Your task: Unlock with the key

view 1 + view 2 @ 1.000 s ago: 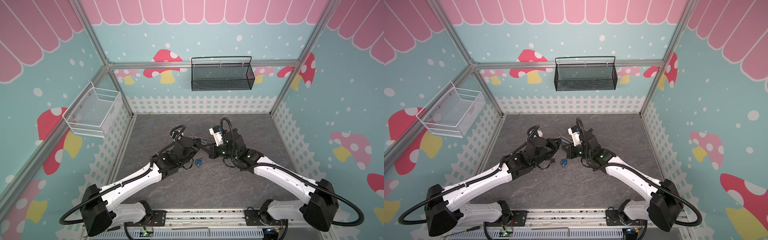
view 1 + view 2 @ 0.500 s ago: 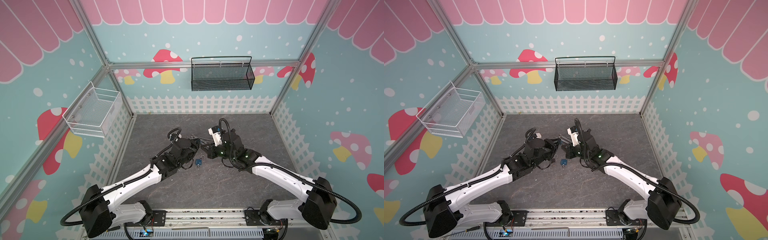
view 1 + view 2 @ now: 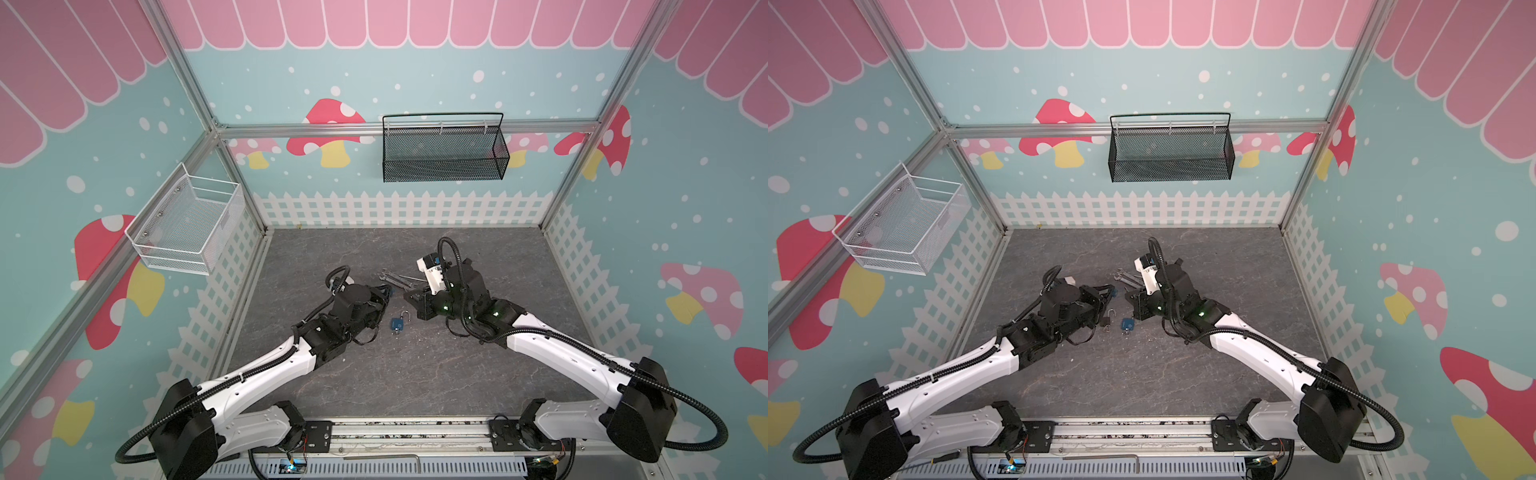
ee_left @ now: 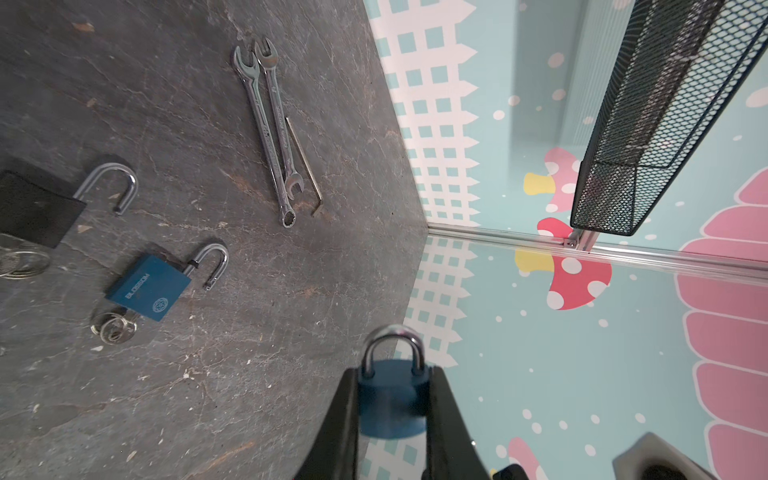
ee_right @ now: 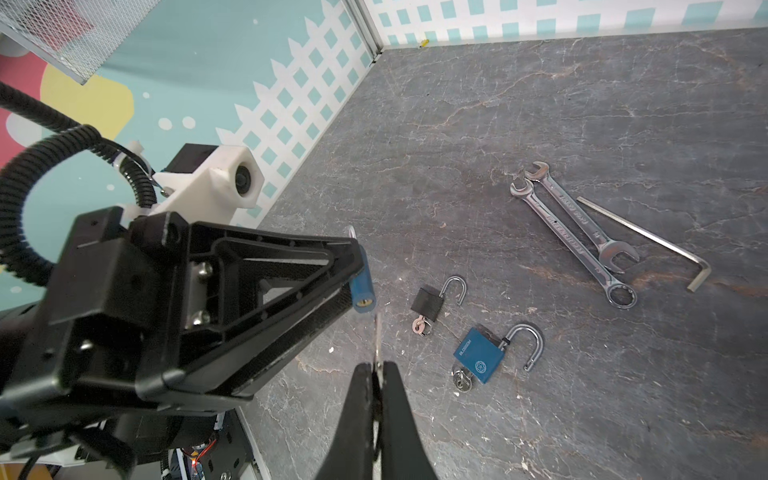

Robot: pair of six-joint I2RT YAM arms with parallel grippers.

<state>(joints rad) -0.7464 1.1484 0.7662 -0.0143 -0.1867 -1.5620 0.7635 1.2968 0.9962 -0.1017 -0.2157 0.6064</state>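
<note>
The small blue metal padlock (image 5: 360, 286) hangs above the grey stone-look tabletop (image 5: 540, 415), shackle shut. Its brass keyhole end (image 5: 364, 302) faces my thin silver key (image 5: 377, 336), whose tip sits just short of that keyhole, not in it. Over the last second the left arm has slid slightly back toward its own side while the right barely moved. I judge I'm trimming alignment, with insertion yet to come. The left gripper (image 4: 392, 376) is part-open, clamped on the padlock's 2 flat sides. The right gripper (image 5: 377, 368) is pinched nearly closed on the key's near end. Below lie 2 more, shackles open: a larger blue padlock (image 5: 482, 359) and a black padlock (image 5: 428, 303).
</note>
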